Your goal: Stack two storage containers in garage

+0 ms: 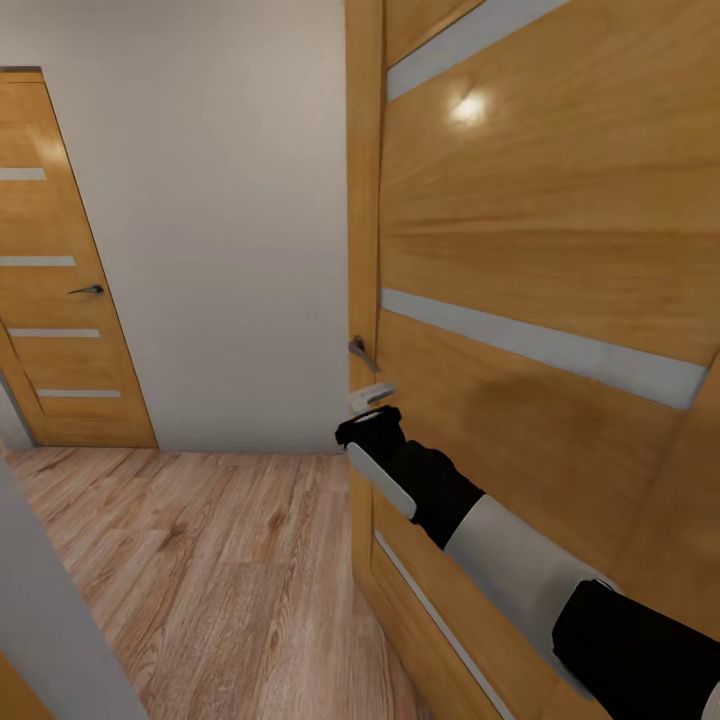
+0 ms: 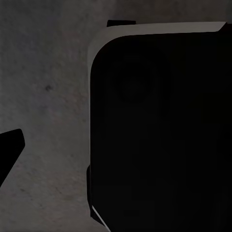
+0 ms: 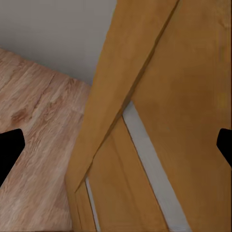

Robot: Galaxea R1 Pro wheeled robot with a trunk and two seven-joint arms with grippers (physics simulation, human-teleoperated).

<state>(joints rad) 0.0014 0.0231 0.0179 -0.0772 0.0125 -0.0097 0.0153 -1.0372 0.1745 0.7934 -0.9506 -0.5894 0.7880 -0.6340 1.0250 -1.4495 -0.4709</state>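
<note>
In the head view, a light wood plank floor fills the lower left of the frame, its grain running toward a plain off-white wall at the centre. A large wooden door with pale inset strips takes the whole right side; it is glossy, with a bright light reflection near its top. A metal lever handle sits at its left edge, mid-frame. A second door of the same make stands closed at the upper left, with its own dark handle. The right arm, black and white, reaches from the lower right up to the near door, its end just below the lever; whether its gripper is wide or narrow cannot be told here.

The left wrist view is dark: a black, round-cornered robot body against a grey speckled surface, with one dark fingertip at the left edge.

In the right wrist view, the door's edge crosses diagonally over the floor, and the right gripper's fingertips sit at opposite frame edges, spread wide and empty.

The storage containers appear in none of these views.
</note>
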